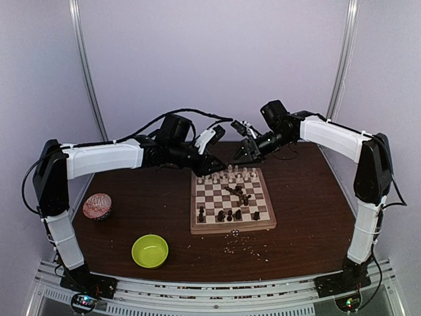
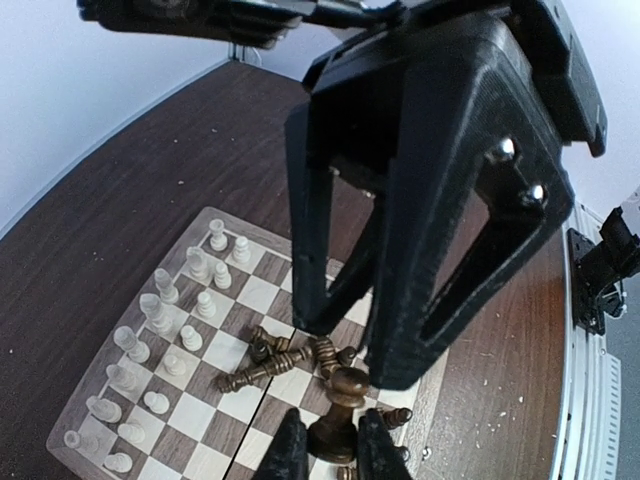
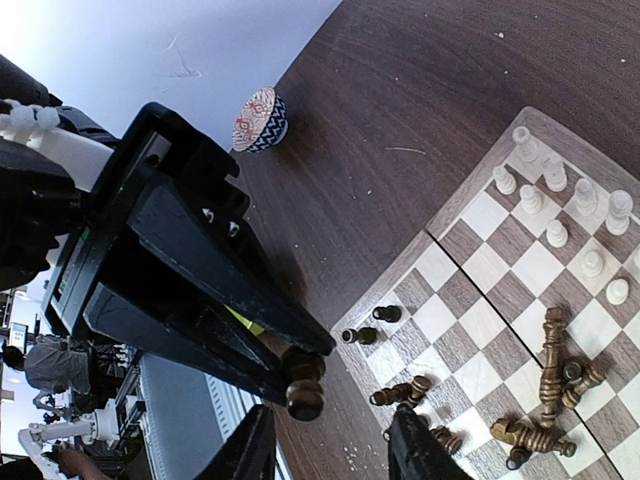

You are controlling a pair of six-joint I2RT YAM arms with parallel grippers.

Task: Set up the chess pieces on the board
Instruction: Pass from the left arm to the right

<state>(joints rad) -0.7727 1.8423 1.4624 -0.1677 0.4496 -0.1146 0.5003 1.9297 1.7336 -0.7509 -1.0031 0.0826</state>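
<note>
the pale pieces (image 1: 230,176) stand in two rows along the far side of the board (image 1: 231,229), so that half looks done. the dark side is mostly left to do: a few dark pieces (image 1: 227,214) stand near the front edge, while a heap (image 1: 238,193) lies toppled mid-board. the left gripper (image 3: 300,372) pinches one dark piece (image 2: 340,405) in the air above the board's far edge. the right gripper (image 3: 332,448) is spread wide on either side of it. that piece and the fallen ones need placing.
</note>
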